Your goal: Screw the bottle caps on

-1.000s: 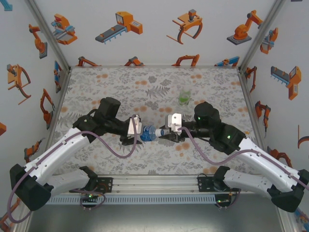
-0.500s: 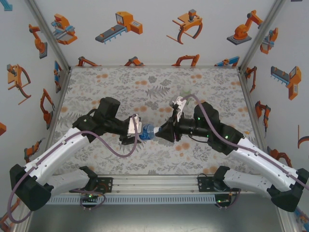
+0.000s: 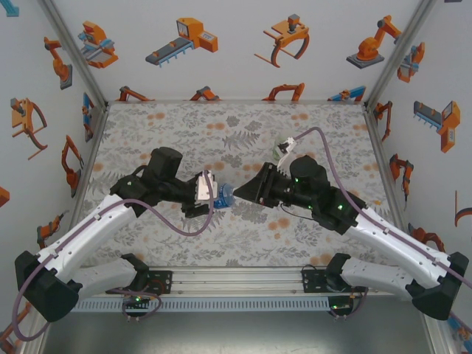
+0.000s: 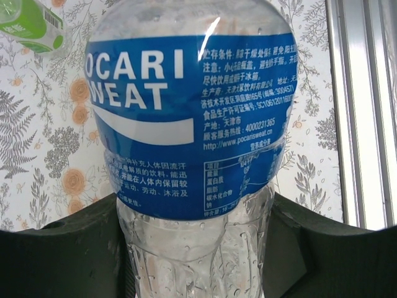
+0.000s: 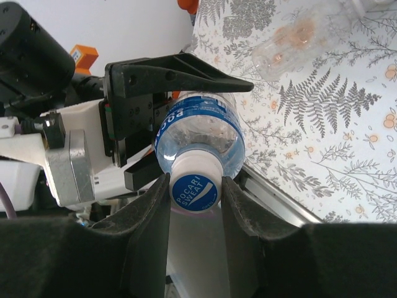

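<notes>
The bottle (image 4: 189, 161) is clear, shiny plastic with a glossy blue label (image 4: 186, 105), its cap (image 5: 195, 190) is smooth plastic, and the flowery table (image 3: 162, 125) looks matt.

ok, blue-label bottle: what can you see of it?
The bottle is clear plastic, looks empty, with droplets inside. A blue label with white Pocari Sweat lettering and small print wraps its middle. It lies roughly level, neck toward the right gripper, which is shut on its cap, white with a blue logo, sitting on the neck. The left gripper is shut on its lower body. How tight the cap is can't be told.
</notes>
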Motion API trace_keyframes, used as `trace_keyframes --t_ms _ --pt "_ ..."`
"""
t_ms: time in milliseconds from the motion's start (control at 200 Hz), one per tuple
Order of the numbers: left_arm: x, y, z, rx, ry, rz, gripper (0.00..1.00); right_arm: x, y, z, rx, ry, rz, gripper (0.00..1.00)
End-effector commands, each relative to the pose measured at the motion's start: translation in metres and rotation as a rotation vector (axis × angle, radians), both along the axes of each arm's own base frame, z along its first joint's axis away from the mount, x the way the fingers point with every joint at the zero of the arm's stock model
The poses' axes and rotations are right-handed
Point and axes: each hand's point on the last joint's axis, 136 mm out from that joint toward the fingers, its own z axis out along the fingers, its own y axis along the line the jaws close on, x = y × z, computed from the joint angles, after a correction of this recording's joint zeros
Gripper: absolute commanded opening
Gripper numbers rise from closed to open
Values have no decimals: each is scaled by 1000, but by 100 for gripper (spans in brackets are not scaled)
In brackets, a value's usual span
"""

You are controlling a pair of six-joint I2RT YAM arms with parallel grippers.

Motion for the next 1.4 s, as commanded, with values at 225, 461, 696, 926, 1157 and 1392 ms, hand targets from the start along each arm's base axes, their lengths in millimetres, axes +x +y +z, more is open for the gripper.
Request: trace_keyframes --t_ms 225,461,696,926,1157,1392 --pt "-7 -6 15 -58 -38 -40 79 17 -8 6 -95 -61 -71 0" --pt "12 -3 22 -81 -66 62 87 38 -32 -11 -386 -117 -85 0" --pt "53 5 42 -144 -1 301 89 83 -53 -24 -665 -132 -53 0" --pt "95 19 60 -175 160 513 79 144 -64 -43 -832 -92 -9 0" --pt "103 29 67 -149 241 606 73 204 -73 -59 -942 -58 22 0" --pt "104 41 46 -116 303 703 73 255 -70 -72 -972 -60 34 0"
